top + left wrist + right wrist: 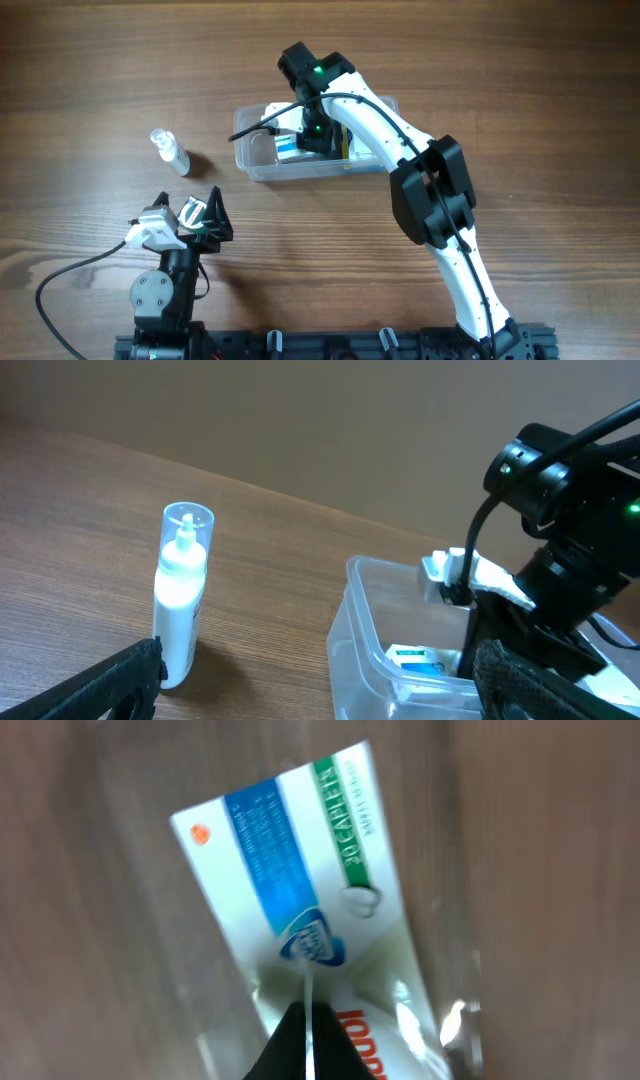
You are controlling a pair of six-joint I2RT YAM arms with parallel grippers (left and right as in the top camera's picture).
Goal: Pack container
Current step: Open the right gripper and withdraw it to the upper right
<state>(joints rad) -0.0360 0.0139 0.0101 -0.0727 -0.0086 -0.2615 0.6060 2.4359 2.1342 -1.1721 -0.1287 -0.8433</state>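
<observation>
Container: clear tub [258, 165], upper centre of the overhead frame, on the wooden table [530, 80].
Inside it: white box [290, 880] with blue and green bands, lying flat.
Right gripper [303, 1020]: down in the tub, tips close together just over the box, unclear whether they grip it.
Left gripper [190, 200]: lower left, fingers spread wide, holding nothing.
Spray bottle [180, 600]: upright, left of the tub, apart from it.

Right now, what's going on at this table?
The right arm is reaching down into the clear container. Its jaws are just above a white, blue and green box lying inside, but it's unclear whether they grip it. The left arm sits back with its jaws open and empty. A small white bottle stands upright on the table, outside the container, not yet packed.
</observation>
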